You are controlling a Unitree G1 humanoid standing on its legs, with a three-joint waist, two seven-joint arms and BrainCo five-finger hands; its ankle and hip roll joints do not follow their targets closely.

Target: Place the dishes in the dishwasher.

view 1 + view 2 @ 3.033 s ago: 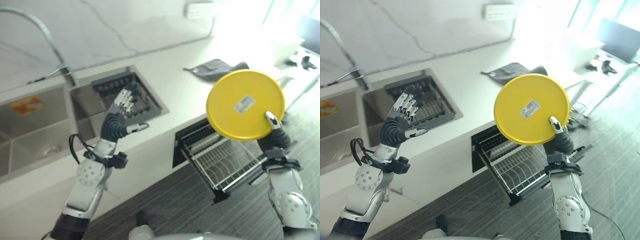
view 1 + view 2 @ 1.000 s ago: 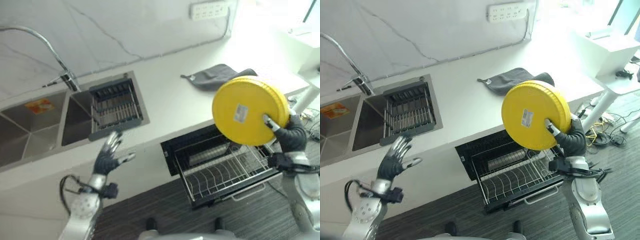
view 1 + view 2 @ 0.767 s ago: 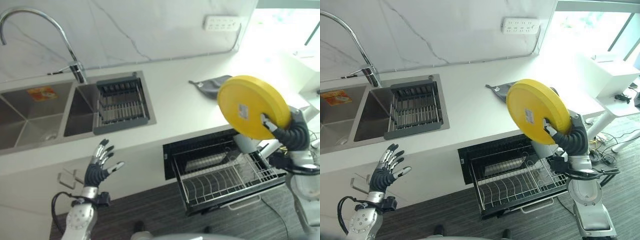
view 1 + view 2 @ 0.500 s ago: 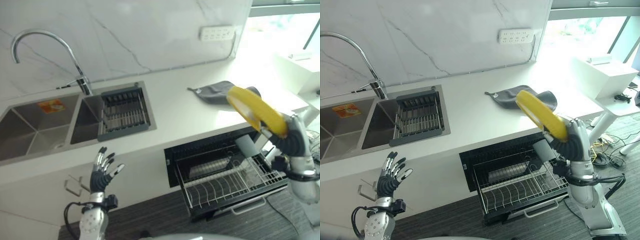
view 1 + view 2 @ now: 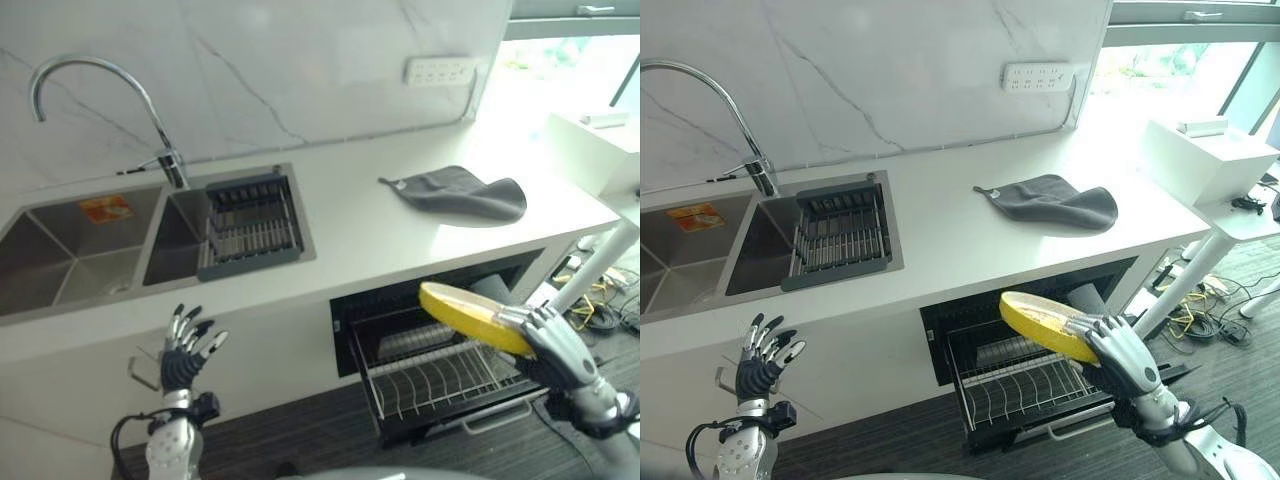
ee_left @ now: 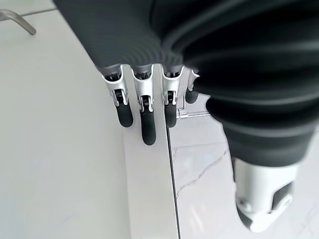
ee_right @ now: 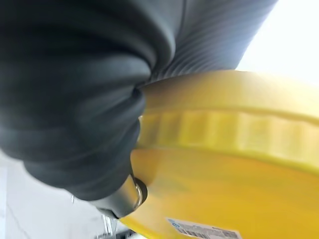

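A yellow plate [image 5: 470, 316] hangs nearly flat above the dishwasher's pulled-out wire rack [image 5: 440, 372], pinched at its right rim by my right hand [image 5: 553, 343]. The right wrist view shows the plate [image 7: 234, 169] close up, with the thumb under it. The rack [image 5: 1025, 385] sticks out of the open dishwasher below the white counter [image 5: 960, 240]. My left hand [image 5: 185, 350] is at the lower left in front of the cabinet, fingers spread and holding nothing. In the left wrist view its fingers [image 6: 144, 109] are straight.
A double steel sink [image 5: 80, 250] with a curved tap [image 5: 90, 90] and a dark drain rack [image 5: 250, 222] sits at the left of the counter. A grey cloth [image 5: 460, 195] lies on the counter above the dishwasher. A white table [image 5: 1210, 150] and floor cables stand at the right.
My right hand has lowered the yellow plate from counter height down over the dishwasher rack and tipped it flatter. The left hand has come down and stays open at the lower left.
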